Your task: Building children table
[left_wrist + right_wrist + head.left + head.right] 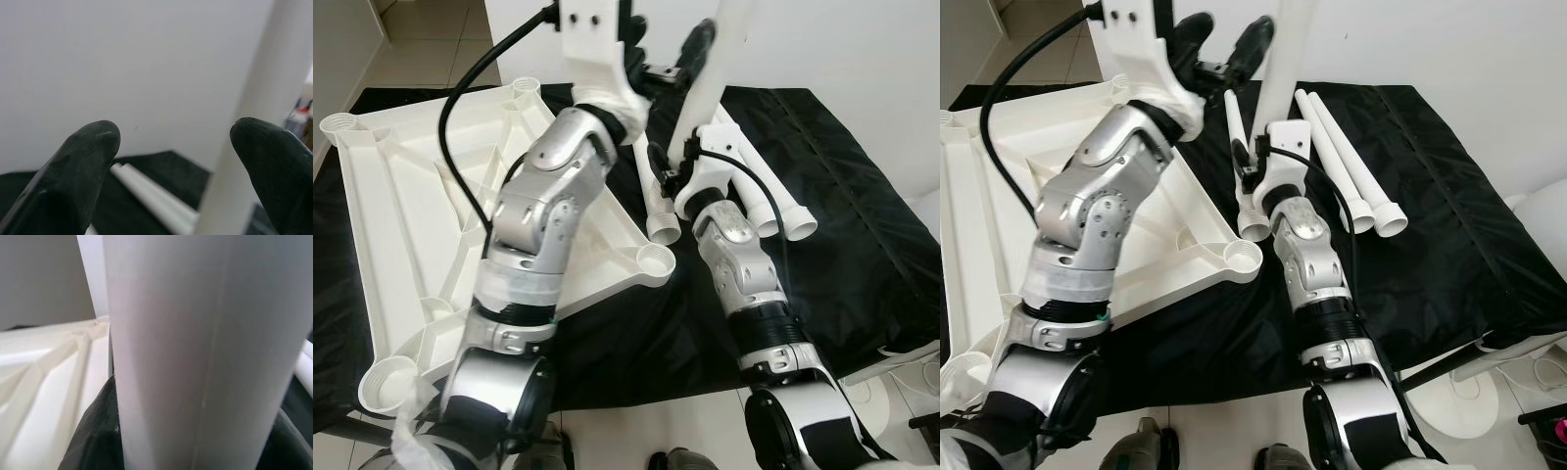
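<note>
On black cloth (pixel 842 196), white tabletop (pixel 401 215), spare legs (pixel 773 201)

White tabletop (pixel 401 196) upside down, ribbed, corner sockets up; one leg (pixel 1288 59) upright; three legs (pixel 1351 171) lying beside it

Matt white plastic tabletop (pixel 401 206), smooth white plastic legs (pixel 1351 166), crinkled black cloth (pixel 842 196) with slight sheen, brushed silver metal arms (pixel 548 215), matt black fingers (pixel 73 176).

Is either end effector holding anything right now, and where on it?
The right end effector grips an upright white table leg around its shaft. The left end effector is open, holding nothing.
</note>
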Motion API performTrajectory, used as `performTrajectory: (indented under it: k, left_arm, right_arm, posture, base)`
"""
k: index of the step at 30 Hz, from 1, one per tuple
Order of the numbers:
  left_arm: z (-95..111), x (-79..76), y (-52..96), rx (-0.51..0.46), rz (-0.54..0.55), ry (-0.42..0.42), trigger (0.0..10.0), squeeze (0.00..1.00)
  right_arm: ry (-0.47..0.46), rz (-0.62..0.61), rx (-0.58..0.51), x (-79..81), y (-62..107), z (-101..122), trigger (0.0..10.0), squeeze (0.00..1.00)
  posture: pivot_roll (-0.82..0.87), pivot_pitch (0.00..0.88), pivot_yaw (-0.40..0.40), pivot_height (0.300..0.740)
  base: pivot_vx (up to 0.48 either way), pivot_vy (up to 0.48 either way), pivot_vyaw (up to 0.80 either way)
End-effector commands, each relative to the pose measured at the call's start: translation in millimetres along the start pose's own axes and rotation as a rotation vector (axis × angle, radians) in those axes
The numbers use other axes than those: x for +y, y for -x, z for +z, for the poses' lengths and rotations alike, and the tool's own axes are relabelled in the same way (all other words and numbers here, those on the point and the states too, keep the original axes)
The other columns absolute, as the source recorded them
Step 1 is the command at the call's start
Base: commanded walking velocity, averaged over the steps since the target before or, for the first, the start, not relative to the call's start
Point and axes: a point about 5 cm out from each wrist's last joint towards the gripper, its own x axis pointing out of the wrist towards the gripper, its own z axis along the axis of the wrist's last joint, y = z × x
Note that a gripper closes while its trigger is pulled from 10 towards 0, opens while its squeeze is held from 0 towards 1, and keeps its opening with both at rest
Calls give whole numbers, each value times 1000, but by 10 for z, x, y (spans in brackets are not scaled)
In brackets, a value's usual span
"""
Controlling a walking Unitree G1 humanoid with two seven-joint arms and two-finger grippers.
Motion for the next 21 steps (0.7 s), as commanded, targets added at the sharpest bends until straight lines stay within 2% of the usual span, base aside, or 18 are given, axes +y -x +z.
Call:
performTrajectory:
  k: [1,2,4,6,7,9,10,11,12,13,14,15,16,18,19,21]
  left_arm:
    - [-37,125,71,40,72,0,10000,0]
    - [-37,125,71,40,72,0,10000,0]
    - [-113,228,168,85,107,-35,10000,0]
    - [-134,243,201,95,108,-39,10000,0]
    - [-229,286,298,132,116,-67,10000,0]
    - [-229,286,298,132,116,-67,10000,0]
    - [-401,349,470,200,120,-102,10000,0]
    - [-401,349,470,200,120,-102,10000,0]
    - [-479,364,537,232,115,-116,10000,0]
    - [-479,364,537,232,115,-116,10000,0]
    - [-584,362,631,277,92,-157,10000,0]
    - [-584,362,631,277,92,-157,10000,0]
    - [-679,347,716,312,63,-202,10000,0]
    - [-679,347,716,312,63,-202,10000,0]
    - [-820,283,877,358,-13,-263,10000,0]
    - [-850,263,917,370,-33,-269,10000,0]
  right_arm:
    - [37,6,-33,-55,29,49,10000,0]
    - [37,6,-33,-55,29,49,10000,0]
    - [46,24,-43,-89,57,66,10000,0]
    - [42,25,-43,-102,68,66,10000,0]
    - [31,30,-50,-91,103,47,10000,0]
    - [31,30,-50,-91,103,47,10000,0]
    - [17,46,-68,-19,168,14,10000,0]
    - [17,46,-68,-19,168,14,10000,0]
    - [14,57,-75,17,197,1,10000,0]
    - [14,57,-75,17,197,1,10000,0]
    - [34,79,-82,86,232,-22,10000,0]
    - [34,79,-82,86,232,-22,10000,0]
    - [64,101,-86,145,262,-45,10000,0]
    - [64,101,-86,145,262,-45,10000,0]
    - [91,127,-79,207,306,-91,10000,0]
    - [90,134,-74,215,319,-104,10000,0]
  posture:
    - [-5,78,24,740]
    - [-5,78,24,740]
    - [-14,74,26,740]
    - [-14,74,26,740]
    - [-12,70,0,740]
    - [-12,70,0,740]
    - [-9,67,-11,740]
    - [-9,67,-11,740]
    - [-8,64,-20,740]
    - [-8,64,-20,740]
    - [-3,59,-27,740]
    - [-3,59,-27,740]
    - [3,59,-32,740]
    - [3,59,-32,740]
    - [10,60,-44,740]
    - [10,62,-46,740]
  base:
    - [0,0,0]
    - [0,0,0]
    - [0,0,0]
    - [0,0,0]
    - [0,0,0]
    - [0,0,0]
    - [0,0,0]
    - [0,0,0]
    - [0,0,0]
    - [0,0,0]
    - [0,0,0]
    - [0,0,0]
    - [0,0,0]
    - [0,0,0]
    - [0,0,0]
    - [0,0,0]
